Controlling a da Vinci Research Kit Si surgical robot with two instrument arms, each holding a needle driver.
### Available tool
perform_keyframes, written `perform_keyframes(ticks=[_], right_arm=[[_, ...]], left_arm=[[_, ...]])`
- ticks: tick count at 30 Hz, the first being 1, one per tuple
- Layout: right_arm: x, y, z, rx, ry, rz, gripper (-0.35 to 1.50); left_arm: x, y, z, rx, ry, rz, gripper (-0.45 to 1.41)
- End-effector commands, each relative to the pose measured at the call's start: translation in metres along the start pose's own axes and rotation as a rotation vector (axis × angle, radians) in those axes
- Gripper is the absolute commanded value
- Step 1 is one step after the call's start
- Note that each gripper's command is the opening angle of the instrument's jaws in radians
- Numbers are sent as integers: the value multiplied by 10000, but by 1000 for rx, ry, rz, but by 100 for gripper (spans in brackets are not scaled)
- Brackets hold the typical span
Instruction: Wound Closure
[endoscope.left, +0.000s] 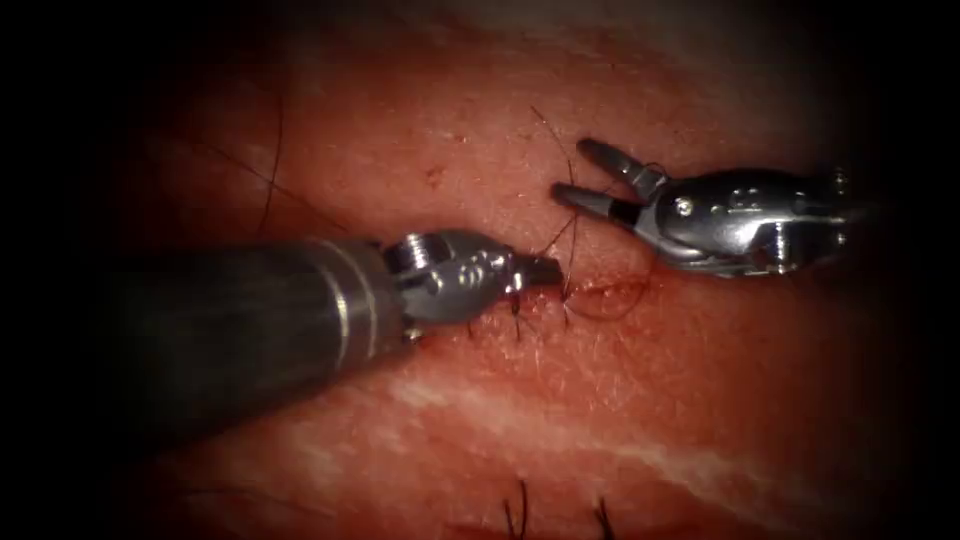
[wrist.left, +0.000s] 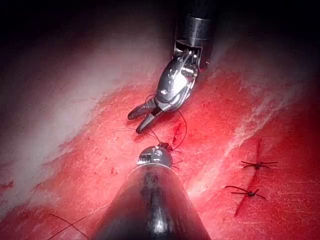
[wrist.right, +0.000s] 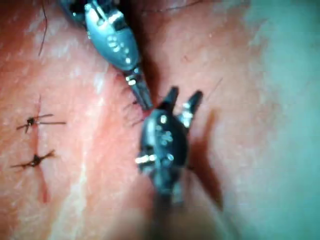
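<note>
My left tool (endoscope.left: 548, 270) reaches in from the left with its jaws shut on the dark thread (endoscope.left: 570, 235), right at the cut (endoscope.left: 610, 292) in the tissue (endoscope.left: 620, 400). From there the thread rises past the right tool and also curls in a loop (endoscope.left: 628, 305) over the cut. My right tool (endoscope.left: 575, 172) hovers just above and to the right of the cut, jaws open and holding nothing, with a strand lying across its wrist. The right wrist view gives the same open jaws (wrist.right: 182, 100) beside the left tool's shut tip (wrist.right: 142, 95). The right tool (wrist.left: 142, 118) is also open in the left wrist view.
Two finished stitches with short cut ends (wrist.left: 257, 165) (wrist.left: 247, 192) lie on a separate cut off to the side, seen too as stitches (wrist.right: 37, 121) (wrist.right: 35, 160). Thread ends (endoscope.left: 520, 515) poke up at the endoscope view's bottom edge. A long loose strand (endoscope.left: 275, 150) lies on the tissue at the left.
</note>
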Motion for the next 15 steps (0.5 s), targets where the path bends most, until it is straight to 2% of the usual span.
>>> perform_keyframes(ticks=[1,5,9,12,15], right_arm=[[-6,-16,10,9,-9,22,49],[-5,-29,27,30,-29,84,47],[-9,-31,37,34,-47,120,47],[-14,-22,39,30,-64,124,71],[-19,-15,39,25,-68,125,86]], left_arm=[[-2,4,9,-2,0,-1,-45],[-3,3,9,-4,-2,0,-45],[-4,3,6,-7,-5,2,-45],[-4,2,4,-9,-4,7,-45],[-4,1,4,-9,-4,7,-45]])
